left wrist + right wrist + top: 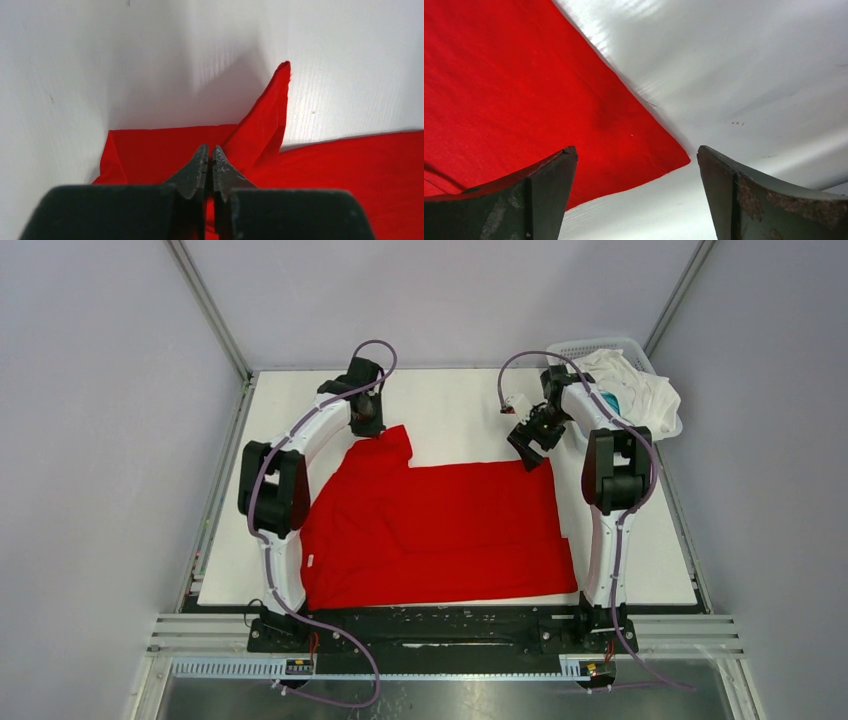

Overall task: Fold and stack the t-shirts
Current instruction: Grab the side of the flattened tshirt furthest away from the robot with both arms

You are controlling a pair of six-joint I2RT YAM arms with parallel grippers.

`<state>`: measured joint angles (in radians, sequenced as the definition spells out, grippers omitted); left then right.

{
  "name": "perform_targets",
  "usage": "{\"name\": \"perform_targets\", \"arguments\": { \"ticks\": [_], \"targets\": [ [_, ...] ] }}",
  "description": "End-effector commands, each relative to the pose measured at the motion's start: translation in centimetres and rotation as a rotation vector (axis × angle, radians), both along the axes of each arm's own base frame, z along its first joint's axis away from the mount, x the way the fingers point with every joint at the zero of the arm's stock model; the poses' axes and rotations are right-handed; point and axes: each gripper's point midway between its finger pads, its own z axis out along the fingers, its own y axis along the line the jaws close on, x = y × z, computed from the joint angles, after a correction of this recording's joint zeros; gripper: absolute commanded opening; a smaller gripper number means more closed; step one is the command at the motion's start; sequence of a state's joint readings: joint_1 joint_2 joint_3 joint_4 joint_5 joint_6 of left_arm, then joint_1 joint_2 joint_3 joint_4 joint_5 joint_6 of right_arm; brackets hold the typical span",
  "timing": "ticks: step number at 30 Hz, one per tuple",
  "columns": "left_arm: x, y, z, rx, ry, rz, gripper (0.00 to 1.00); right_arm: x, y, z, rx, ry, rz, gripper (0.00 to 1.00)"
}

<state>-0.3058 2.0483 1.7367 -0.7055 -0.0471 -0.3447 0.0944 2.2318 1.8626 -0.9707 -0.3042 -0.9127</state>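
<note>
Left tool [210, 150]: pressed together, red t-shirt [440, 525] sleeve pinched at its tips.
Right tool [636, 151]: spread wide; shirt corner is seen below, between its tips, on the tabletop [450, 410].

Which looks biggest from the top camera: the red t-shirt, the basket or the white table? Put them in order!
Largest to smallest in the top view:
1. white table
2. red t-shirt
3. basket, partly hidden, yet clearly the smallest
</note>
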Motion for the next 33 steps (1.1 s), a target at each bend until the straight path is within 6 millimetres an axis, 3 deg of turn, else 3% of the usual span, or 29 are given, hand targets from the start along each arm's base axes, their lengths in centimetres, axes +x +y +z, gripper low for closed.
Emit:
{"name": "perform_targets", "arguments": {
  "ticks": [1, 8, 14, 18, 20, 25, 30, 33],
  "targets": [
    [0.5, -0.3, 4.1, -0.013, -0.124, 0.012, 0.0, -0.1, -1.7, 0.6, -0.034, 0.039, -0.067, 0.98],
    [0.2, 0.0, 5.1, 0.003, -0.146, 0.026, 0.0, -1.1, -2.0, -1.1, -0.019, 0.104, -0.082, 0.99],
    [0.0, 0.2, 5.3, 0.009, -0.154, 0.032, 0.0, -2.0, -1.0, -1.6, 0.031, 0.156, -0.06, 0.99],
    [-0.1, 0.2, 5.5, 0.009, -0.157, 0.032, 0.0, -2.7, -1.0, -1.7, 0.036, 0.179, -0.05, 0.93],
    [-0.1, 0.2, 5.6, 0.008, -0.162, 0.035, 0.0, -2.9, -0.8, -1.6, 0.046, 0.188, -0.034, 0.87],
    [-0.1, 0.3, 5.8, 0.008, -0.173, 0.038, 0.0, -1.6, -0.8, -1.1, 0.044, 0.136, -0.064, 0.57],
    [-0.2, 0.1, 5.5, 0.008, -0.169, 0.036, 0.0, 0.8, -1.0, -0.3, 0.029, 0.051, -0.125, 0.46],
    [-0.2, 0.0, 5.6, 0.007, -0.172, 0.036, 0.0, 1.2, -0.9, 0.2, 0.037, 0.029, -0.135, 0.32]
  ]
}}
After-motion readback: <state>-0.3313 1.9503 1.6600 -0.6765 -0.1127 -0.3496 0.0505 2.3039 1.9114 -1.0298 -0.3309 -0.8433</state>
